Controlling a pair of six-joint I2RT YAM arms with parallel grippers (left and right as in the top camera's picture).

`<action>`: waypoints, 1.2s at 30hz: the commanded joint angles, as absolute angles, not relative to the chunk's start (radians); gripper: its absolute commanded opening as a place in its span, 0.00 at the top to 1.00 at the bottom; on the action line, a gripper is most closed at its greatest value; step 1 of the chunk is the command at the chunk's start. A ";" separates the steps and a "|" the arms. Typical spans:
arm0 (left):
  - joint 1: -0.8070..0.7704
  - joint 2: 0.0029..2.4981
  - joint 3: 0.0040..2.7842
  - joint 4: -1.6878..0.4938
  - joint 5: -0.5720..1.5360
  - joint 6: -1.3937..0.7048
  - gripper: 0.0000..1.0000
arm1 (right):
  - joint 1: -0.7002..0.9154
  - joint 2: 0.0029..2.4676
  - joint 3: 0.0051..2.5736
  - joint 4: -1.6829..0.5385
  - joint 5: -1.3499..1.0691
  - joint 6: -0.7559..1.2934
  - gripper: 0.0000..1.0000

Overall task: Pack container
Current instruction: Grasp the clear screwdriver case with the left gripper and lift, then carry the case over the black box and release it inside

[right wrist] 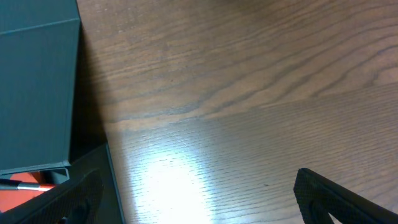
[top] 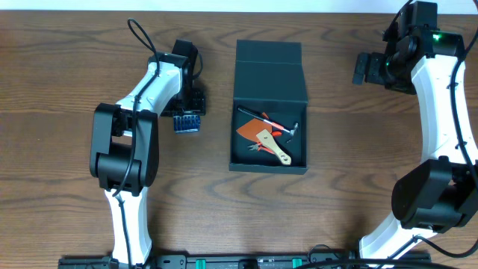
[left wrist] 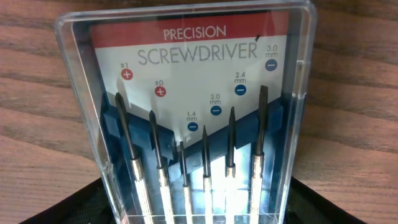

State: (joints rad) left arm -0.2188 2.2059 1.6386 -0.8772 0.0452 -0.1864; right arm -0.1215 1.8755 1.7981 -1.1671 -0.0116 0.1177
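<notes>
The container, a dark green-black box (top: 240, 134), stands mid-table with its flap lid (top: 269, 71) open toward the back. Inside lie an orange piece (top: 249, 131), a wooden-handled tool (top: 275, 147) and a red-and-black tool (top: 270, 122). My left gripper (top: 189, 107) is left of the box, closing on a clear screwdriver case (top: 187, 122). The case fills the left wrist view (left wrist: 199, 93) and lies between the two fingers. My right gripper (top: 364, 69) is open and empty, right of the lid. The right wrist view shows the box wall (right wrist: 37, 93) at the left.
The wooden table (top: 351, 164) stretches around the box. The arm bases stand at the front left (top: 123, 217) and front right (top: 418, 209).
</notes>
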 commanded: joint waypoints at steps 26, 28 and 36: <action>-0.244 1.861 1.708 -0.981 0.041 0.020 0.94 | -0.125 1.885 1.798 -1.196 -0.019 0.103 0.01; -0.268 1.788 1.708 -0.990 0.081 0.177 0.94 | -0.125 1.885 1.798 -1.196 -0.019 0.103 0.01; -0.414 1.655 1.708 -1.052 0.196 0.640 0.94 | -0.125 1.885 1.798 -1.196 -0.019 0.103 0.01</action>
